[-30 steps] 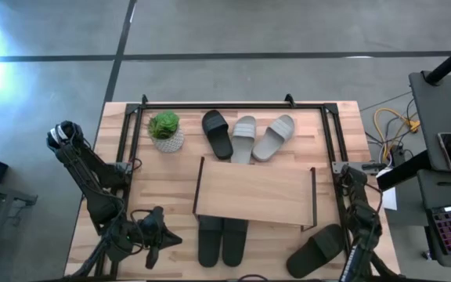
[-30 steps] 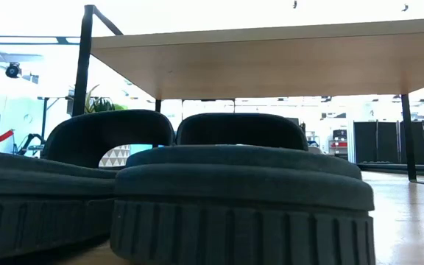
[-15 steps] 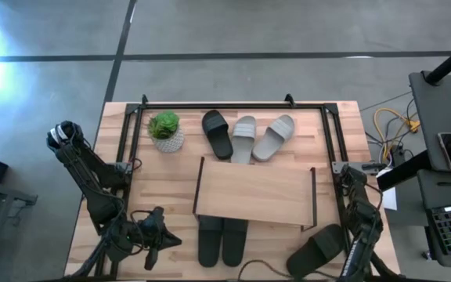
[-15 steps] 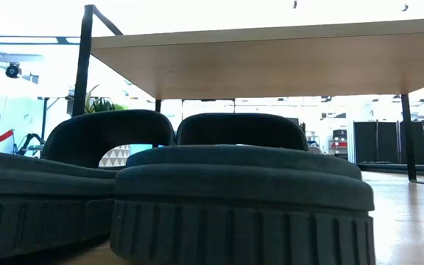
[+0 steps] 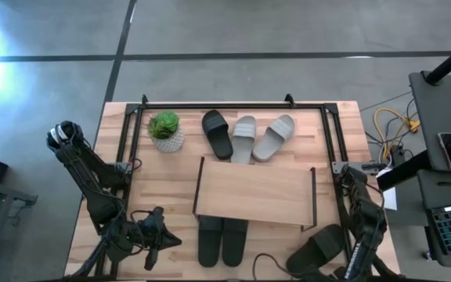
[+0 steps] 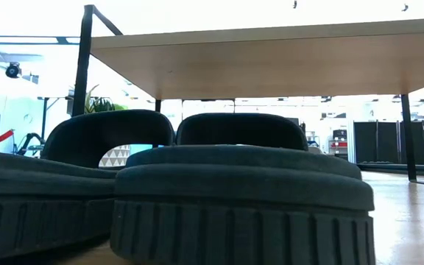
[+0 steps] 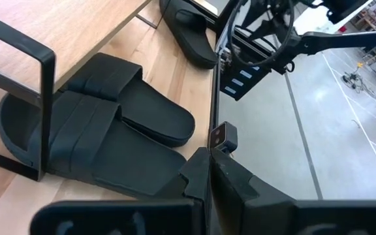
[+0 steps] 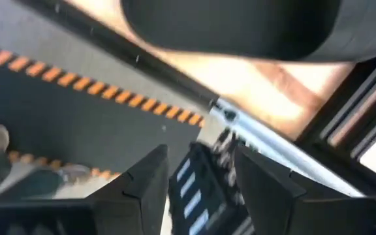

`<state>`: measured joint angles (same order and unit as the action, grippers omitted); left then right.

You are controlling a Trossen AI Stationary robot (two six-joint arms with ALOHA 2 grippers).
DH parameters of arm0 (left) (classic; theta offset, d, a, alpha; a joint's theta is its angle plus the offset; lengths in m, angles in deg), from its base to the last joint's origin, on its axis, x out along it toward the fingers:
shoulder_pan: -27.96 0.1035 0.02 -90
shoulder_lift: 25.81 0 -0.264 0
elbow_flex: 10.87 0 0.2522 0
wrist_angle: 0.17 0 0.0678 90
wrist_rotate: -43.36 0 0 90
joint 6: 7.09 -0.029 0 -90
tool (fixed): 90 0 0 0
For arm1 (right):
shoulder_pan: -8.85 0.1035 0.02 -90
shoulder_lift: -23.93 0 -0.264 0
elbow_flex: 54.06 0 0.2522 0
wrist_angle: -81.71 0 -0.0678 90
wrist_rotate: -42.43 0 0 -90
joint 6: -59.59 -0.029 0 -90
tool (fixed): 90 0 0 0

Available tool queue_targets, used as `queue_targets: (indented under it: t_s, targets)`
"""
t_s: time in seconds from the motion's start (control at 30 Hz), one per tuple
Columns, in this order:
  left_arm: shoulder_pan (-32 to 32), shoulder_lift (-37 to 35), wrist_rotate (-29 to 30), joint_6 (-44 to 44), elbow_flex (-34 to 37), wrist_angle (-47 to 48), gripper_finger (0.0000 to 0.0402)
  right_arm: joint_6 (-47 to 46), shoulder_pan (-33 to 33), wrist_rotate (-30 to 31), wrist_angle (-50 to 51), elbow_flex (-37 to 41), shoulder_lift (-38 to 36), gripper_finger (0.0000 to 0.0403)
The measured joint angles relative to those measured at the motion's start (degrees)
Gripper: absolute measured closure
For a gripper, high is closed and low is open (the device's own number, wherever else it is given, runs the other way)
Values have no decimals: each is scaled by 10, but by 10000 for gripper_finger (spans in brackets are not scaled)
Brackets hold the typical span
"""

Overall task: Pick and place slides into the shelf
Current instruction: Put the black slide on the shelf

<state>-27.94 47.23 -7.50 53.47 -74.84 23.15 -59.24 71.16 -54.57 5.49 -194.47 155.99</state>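
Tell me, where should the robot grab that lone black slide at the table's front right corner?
Probably by the broad strap of the black slide, coming from above: it lies sole-down, so the arched strap is its one raised part. The right gripper is nearest.

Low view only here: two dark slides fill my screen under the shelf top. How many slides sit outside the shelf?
Observer: Four. One dark slide lies by the right arm at the table's edge; a black slide and two grey slides lie beyond the shelf.
Operator: Which gripper is nearest the lone one?
Observer: The right gripper, close beside it, fingers open and empty.
Operator: And the left?
Observer: The left gripper sits just left of your pair of slides.
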Motion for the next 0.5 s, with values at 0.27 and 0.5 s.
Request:
queue_targets:
  t_s: [0.27,0.5]
  targets:
    - [0,0,1,1,0,-1,402,-53,3,-6,0,109,-5,273]
    - [0,0,-3,6,0,-8,402,-103,7,1,0,123,-72,315]
